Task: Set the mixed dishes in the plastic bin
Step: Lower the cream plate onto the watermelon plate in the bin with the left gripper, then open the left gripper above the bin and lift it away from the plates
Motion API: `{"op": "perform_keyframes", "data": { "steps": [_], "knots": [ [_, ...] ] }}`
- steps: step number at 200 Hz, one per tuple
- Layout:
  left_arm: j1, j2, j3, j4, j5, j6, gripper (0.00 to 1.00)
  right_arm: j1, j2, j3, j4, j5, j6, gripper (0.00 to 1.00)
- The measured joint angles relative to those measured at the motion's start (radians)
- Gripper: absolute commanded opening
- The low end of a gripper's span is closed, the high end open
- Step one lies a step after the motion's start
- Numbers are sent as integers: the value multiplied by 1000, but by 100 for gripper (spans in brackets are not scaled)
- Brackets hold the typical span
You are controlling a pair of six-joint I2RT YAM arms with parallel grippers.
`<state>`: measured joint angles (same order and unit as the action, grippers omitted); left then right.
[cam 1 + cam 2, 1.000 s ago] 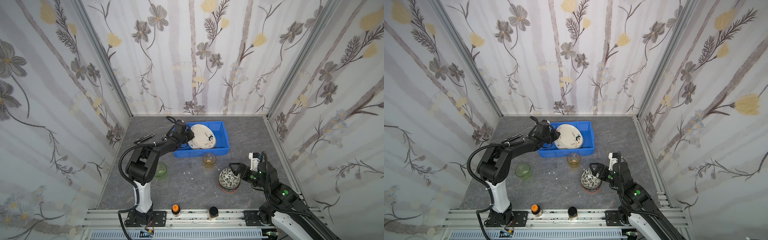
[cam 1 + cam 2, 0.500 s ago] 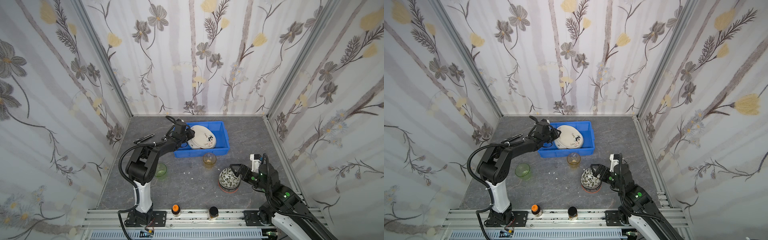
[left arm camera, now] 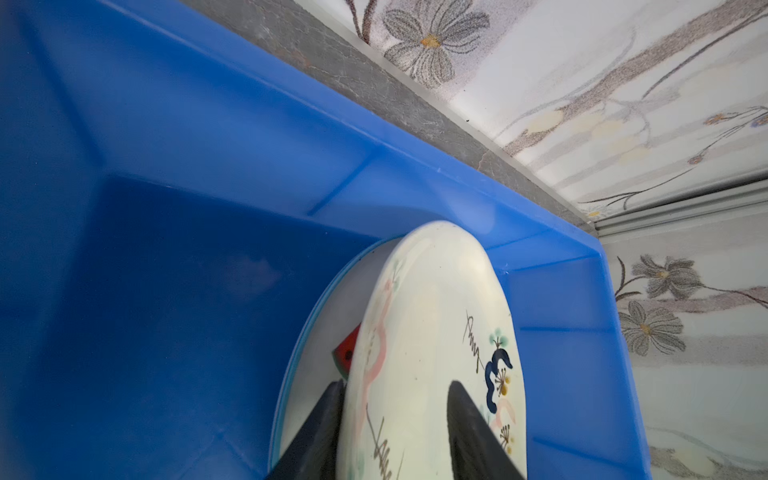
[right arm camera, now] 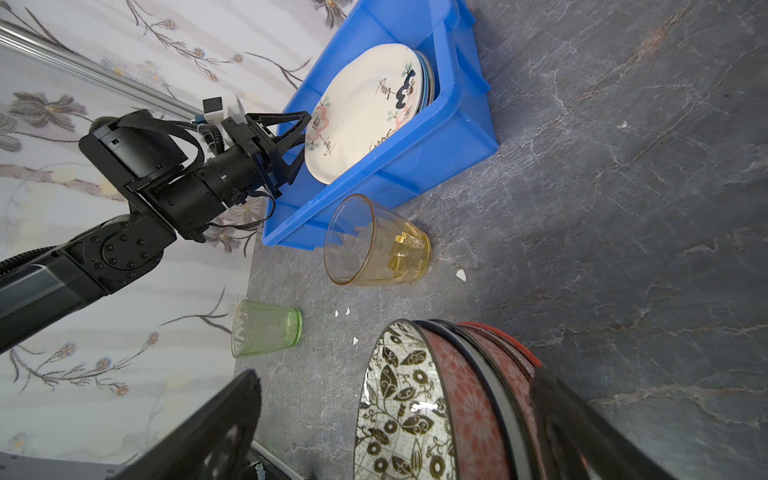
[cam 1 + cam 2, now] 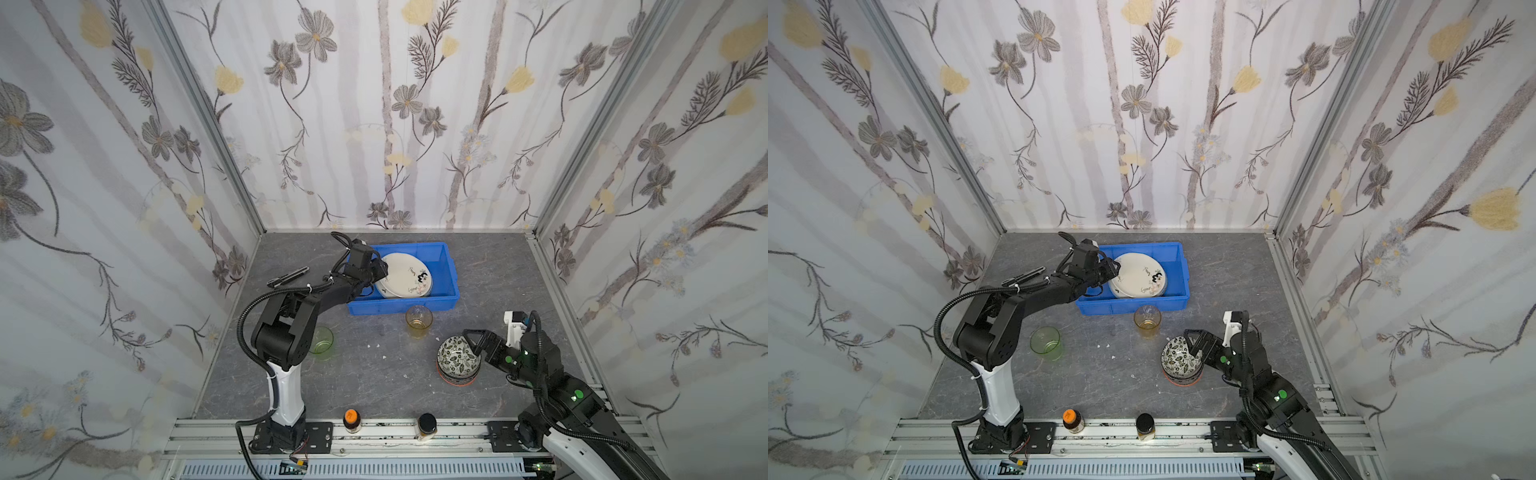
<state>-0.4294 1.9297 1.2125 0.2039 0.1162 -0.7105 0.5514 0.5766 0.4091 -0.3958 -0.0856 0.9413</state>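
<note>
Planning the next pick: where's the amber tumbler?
In both top views the amber tumbler stands on the table near mid-scene, just in front of the blue bin.

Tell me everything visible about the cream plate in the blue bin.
The cream plate is round, glossy, ceramic-looking, painted with pink blossoms, a dark blue squiggle and thin brown strokes. It lies tilted, face up, inside the blue bin, resting on other plates. The open left end effector straddles its rim.

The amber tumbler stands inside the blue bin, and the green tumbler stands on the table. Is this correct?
No. Both top views show the amber tumbler outside the blue bin, on the table by its near wall. The rest holds.
</note>
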Motion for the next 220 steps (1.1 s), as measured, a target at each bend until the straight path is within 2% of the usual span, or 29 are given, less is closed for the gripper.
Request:
{"op": "perform_keyframes", "data": {
  "steps": [63, 91, 115, 169, 220],
  "knots": [
    [-3, 0, -9, -3, -26, 24, 45, -1, 18, 0, -2, 6, 0, 100],
    [-4, -15, -23, -16, -35, 30, 50, -1, 20, 3, -3, 6, 0, 100],
    [-9, -53, -25, -30, -48, 40, 60, -1, 37, 22, -12, 7, -6, 100],
    [-26, -168, -34, -89, -76, 79, 100, 0, 131, 114, -101, 58, -55, 100],
    [-27, -301, -72, -167, -77, 107, 100, 1, 266, 276, -241, 132, -135, 100]
  ]
}}
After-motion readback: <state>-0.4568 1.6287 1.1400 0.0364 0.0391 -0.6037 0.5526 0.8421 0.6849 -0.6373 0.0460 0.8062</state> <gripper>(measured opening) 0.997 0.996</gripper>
